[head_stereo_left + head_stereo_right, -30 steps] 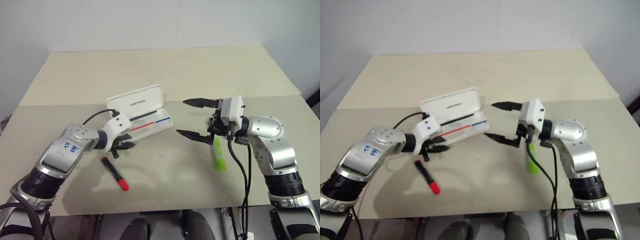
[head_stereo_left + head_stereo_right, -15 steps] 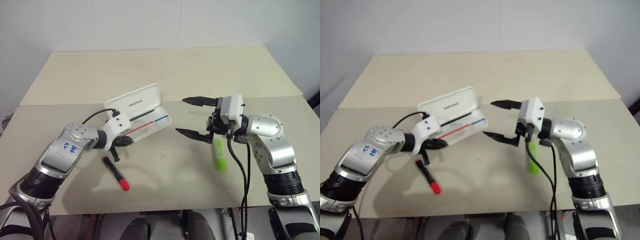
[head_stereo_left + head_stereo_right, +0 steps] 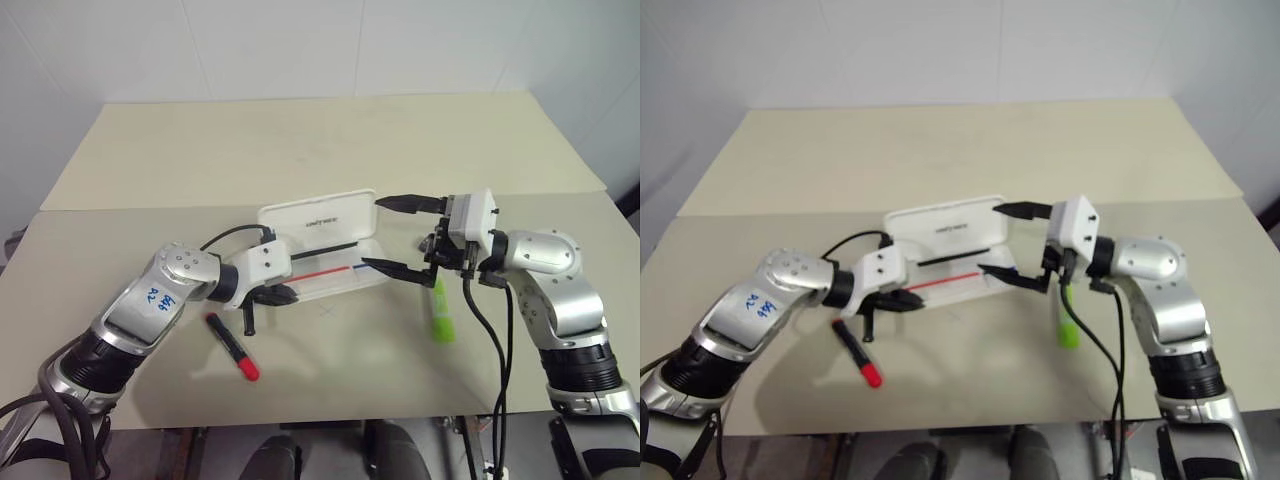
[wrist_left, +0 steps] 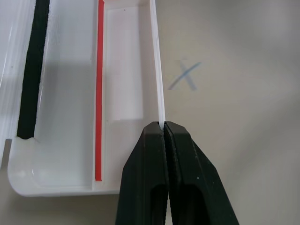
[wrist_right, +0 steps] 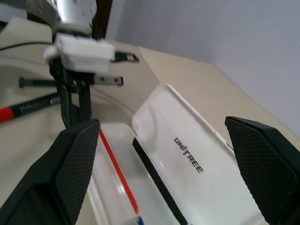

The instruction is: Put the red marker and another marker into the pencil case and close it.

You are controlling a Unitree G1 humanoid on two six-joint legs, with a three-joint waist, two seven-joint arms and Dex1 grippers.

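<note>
We see the pencil case (image 3: 325,250) lying open in the middle of the table (image 3: 300,150), its lid with the dark lettering raised at the back, and the left end effector (image 4: 164,132) clenched on the thin front wall of its tray. The red marker (image 3: 231,347) lies on the table near the case's left end, just in front of the left end effector. The lime-green highlighter (image 3: 441,316) lies to the right, its top covered by the right end effector (image 3: 402,236), whose fingers stand spread wide around the case's right end, holding nothing.

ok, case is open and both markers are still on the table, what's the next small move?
Probably let the left gripper release the pencil case rim it is pinching and go for the red marker just beside it. The green highlighter lies under the right gripper, whose jaws stand open.
</note>
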